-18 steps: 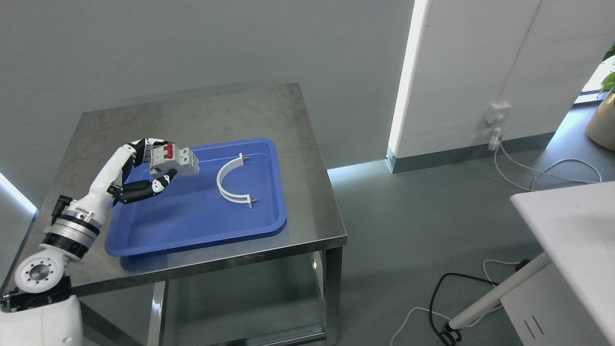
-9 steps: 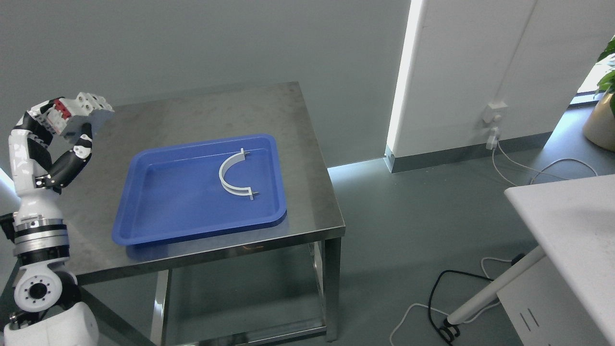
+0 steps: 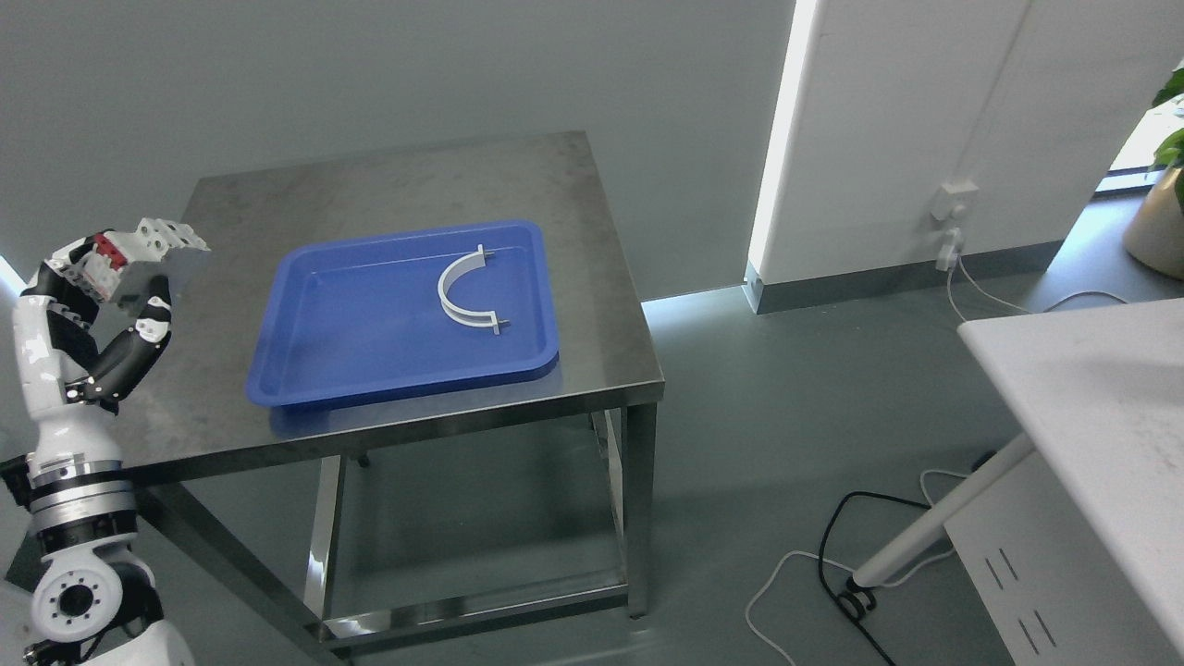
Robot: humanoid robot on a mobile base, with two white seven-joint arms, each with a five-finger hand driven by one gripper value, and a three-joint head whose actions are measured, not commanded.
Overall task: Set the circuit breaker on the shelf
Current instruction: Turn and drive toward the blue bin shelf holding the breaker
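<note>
The left arm (image 3: 65, 444), seen just left of the steel table (image 3: 407, 185), is clad in glossy white shells. Its left hand (image 3: 88, 310) has a white back and white finger segments, with black joints and black inner sides between them. Nearer the table's front leg, the wrist carries stacked rings of silver metal and black. Below that sits a round white joint cap with a dark centre and a circle of small screw holes. A rounded white shell follows at the bottom edge.
</note>
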